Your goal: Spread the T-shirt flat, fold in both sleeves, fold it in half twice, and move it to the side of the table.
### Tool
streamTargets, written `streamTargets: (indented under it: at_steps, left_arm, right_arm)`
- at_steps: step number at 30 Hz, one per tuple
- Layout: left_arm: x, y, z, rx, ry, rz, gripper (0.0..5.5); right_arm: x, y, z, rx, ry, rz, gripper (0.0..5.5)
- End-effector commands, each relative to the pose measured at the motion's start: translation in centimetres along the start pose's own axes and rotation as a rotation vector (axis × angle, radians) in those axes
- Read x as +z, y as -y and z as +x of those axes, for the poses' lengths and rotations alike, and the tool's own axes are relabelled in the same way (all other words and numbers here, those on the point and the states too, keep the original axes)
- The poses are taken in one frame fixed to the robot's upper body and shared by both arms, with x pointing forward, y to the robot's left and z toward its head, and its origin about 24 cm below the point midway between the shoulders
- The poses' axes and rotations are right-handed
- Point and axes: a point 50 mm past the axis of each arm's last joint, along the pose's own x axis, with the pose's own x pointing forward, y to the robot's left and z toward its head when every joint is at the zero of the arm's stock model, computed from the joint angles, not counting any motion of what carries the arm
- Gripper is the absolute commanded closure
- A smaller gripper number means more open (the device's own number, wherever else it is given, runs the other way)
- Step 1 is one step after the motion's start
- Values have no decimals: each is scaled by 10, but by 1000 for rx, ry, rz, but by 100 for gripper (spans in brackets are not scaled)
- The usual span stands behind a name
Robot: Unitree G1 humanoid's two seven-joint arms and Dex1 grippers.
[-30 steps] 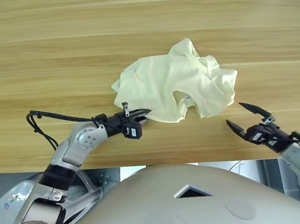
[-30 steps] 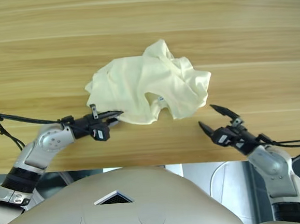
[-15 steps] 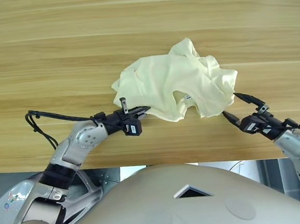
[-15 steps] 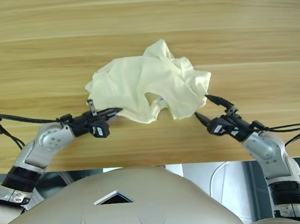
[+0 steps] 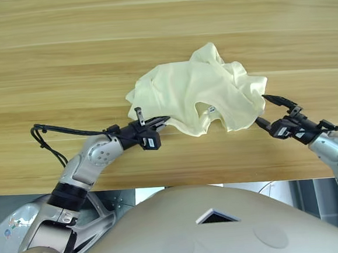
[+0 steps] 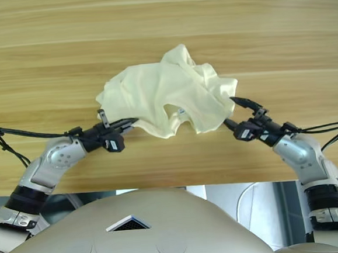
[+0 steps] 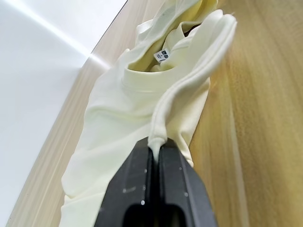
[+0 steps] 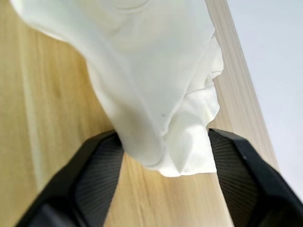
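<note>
1. Left gripper point(image 5: 162, 123): locate it nearest you on the left, low over the front part of the table point(image 5: 64, 64). Its jaws are closed on the T-shirt point(image 5: 195, 92). In the left wrist view the two black fingers point(image 7: 135, 182) press together, with a rolled hem of pale yellow cloth pinched at their tips. A black cable point(image 5: 44, 139) loops off the left arm and lies over the wood beside it.

2. Right gripper point(image 5: 263, 108): locate it nearest you on the right, at the shirt's right edge. Its jaws stand wide apart, one finger on each side of a hanging fold. In the right wrist view the cloth bulges into the gap between the ribbed pads point(image 8: 97, 177). The jaws are not clamped on it.

3. T-shirt: find it between the two grippers and beyond them, around the middle of the table and slightly to the right. It lies in a crumpled heap, not spread flat. The neck opening faces you, and a small white label point(image 7: 163, 55) shows inside the collar. At the far side one bunch of cloth stands up in a peak. You cannot tell the sleeves apart from the folds.

4. Table: light wood, with the grain running left to right beyond the shirt.
</note>
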Motion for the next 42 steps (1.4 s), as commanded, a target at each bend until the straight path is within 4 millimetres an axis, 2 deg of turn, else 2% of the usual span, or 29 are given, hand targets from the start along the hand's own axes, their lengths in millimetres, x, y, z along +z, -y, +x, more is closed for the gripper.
streamTargets:
  at_steps: [1,6,15,20,24,27,31,33,35,37,38,41,42]
  left_arm:
    - [-9,18,-2,-55,-74,-35,550]
    - [-7,19,-2,-38,-76,-41,550]
    - [-11,16,-14,54,-127,-73,550]
    - [-14,6,-28,194,-123,-118,550]
    - [1,4,-40,270,22,-200,550]
    - [18,2,-53,348,169,-294,550]
    - [32,-20,-79,543,349,-375,550]
    - [29,-31,-89,624,398,-417,550]
    - [19,-37,-92,647,399,-464,550]
    - [5,-46,-85,628,375,-470,550]
    - [-3,-58,-81,645,388,-478,550]
    - [-17,-139,-51,763,562,-462,550]
    - [-20,-177,-31,813,591,-461,550]
  right_arm:
    - [-8,-20,-2,125,-48,10,304]
    - [-11,-20,-7,127,-58,18,399]
    - [-18,-12,-13,87,-95,29,546]
    - [-14,-7,-14,20,-80,41,549]
    - [4,-7,-23,-50,22,123,549]
    - [29,-3,-38,-153,163,213,549]
    - [62,22,-52,-314,439,326,549]
    - [67,30,-51,-353,533,385,549]
    - [64,30,-42,-325,545,410,549]
    - [60,36,-21,-276,564,407,549]
    - [59,45,-6,-278,591,406,549]
    - [54,104,59,-389,625,378,549]
    - [52,138,93,-472,568,396,549]
